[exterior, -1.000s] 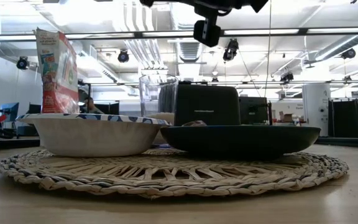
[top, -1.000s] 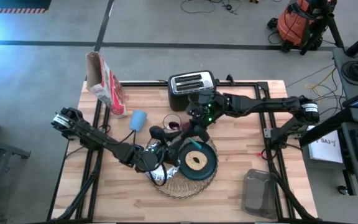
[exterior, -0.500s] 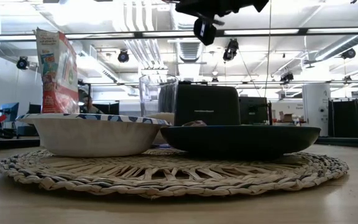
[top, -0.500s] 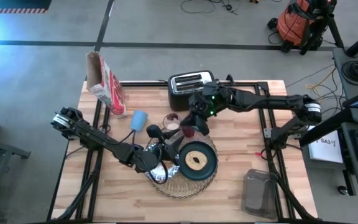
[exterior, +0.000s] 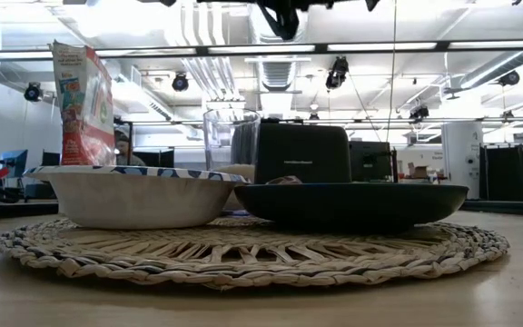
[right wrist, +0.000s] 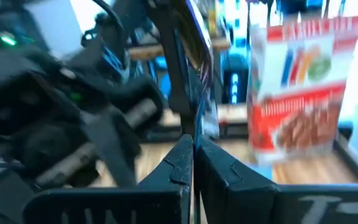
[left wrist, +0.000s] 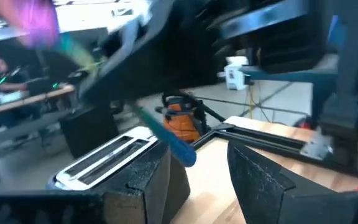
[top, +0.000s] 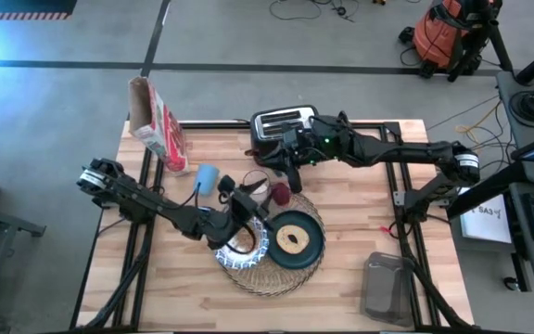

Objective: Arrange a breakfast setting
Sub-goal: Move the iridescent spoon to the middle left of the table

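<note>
A: Where's the right gripper (right wrist: 194, 149) rel. to the placemat (exterior: 243, 250)?

B: Up off the mat's far edge, toaster (exterior: 302, 153) side, above table level. Fingers pinched nearly together on a thin strip. I take that for the small spoon (left wrist: 169, 140), though it's blurred. A narrow pinch suits it, since a slim handle has nothing else to grip.

A: And the left gripper (left wrist: 197, 165)?

B: Over the mat's far-left part, above the bowl (exterior: 134, 195), pointing toward the toaster. Fingers part open, nothing between them. Prob. waiting, or set to steady the bowl.

A: What's on the mat?

B: Bowl and dark teal plate (exterior: 352, 202), side by side, rims close; can't tell if touching. The plate has a tan round thing on it. Both are kept inside the weave so the setting reads as one group.

A: Glass?

B: Glass of milk (exterior: 231, 136) is just beyond the mat's far edge, upright. The dark-red item (top: 279, 193) is right at that edge too, next to the glass.

A: Other stuff?

B: Small blue cup (top: 206, 178) is off the mat to the far left, and the cereal box (exterior: 84, 91) is well beyond it. Neither is part of the setting.

A: How far along?

B: Mostly done, I'd say. The spoon has no resting place on or beside the mat yet. Watch the glass, as the arm passes near it.
</note>
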You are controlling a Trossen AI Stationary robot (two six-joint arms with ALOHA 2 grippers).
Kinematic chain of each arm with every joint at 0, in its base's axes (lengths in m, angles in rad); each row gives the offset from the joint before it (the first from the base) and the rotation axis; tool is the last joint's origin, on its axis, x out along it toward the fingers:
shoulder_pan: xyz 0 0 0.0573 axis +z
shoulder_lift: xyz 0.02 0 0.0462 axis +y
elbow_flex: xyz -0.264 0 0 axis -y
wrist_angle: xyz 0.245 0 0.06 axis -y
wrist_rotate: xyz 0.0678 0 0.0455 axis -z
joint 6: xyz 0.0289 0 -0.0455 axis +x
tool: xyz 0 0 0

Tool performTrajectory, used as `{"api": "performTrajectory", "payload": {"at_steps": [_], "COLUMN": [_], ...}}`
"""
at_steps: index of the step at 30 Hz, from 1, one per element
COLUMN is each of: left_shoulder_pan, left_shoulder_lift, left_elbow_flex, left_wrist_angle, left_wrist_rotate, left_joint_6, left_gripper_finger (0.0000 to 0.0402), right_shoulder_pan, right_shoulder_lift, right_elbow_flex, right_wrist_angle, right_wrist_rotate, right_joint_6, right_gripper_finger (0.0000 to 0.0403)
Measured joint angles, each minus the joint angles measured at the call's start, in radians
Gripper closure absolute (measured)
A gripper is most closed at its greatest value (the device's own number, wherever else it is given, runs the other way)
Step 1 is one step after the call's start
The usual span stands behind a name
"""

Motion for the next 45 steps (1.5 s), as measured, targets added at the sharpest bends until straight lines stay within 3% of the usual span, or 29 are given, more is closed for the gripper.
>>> {"api": "performTrajectory", "payload": {"at_steps": [6,15,24,33,45], "left_shoulder_pan": [0.013,0.037,0.039,0.039,0.039], "left_shoulder_lift": [0.002,0.003,0.003,0.003,0.003], "left_elbow_flex": [0.000,0.000,0.000,0.000,0.000], "left_wrist_angle": [0.044,0.178,0.318,0.318,0.317], "left_wrist_rotate": [-0.161,-0.165,-0.120,-0.102,-0.074], "left_joint_6": [-0.017,0.107,0.301,0.382,0.408], "left_gripper_finger": [0.0257,0.0257,0.0276,0.0392,0.0401], "right_shoulder_pan": [0.064,0.173,0.186,0.189,0.188], "right_shoulder_lift": [0.000,0.000,0.001,0.002,-0.007], "right_elbow_flex": [0.000,0.000,0.000,0.000,0.002], "right_wrist_angle": [0.091,0.128,0.125,0.121,0.073], "right_wrist_rotate": [0.092,0.277,0.333,0.329,0.329], "right_joint_6": [-0.227,-0.500,-0.443,-0.398,-0.351], "right_gripper_finger": [0.0395,0.0395,0.0395,0.0395,0.0394]}}
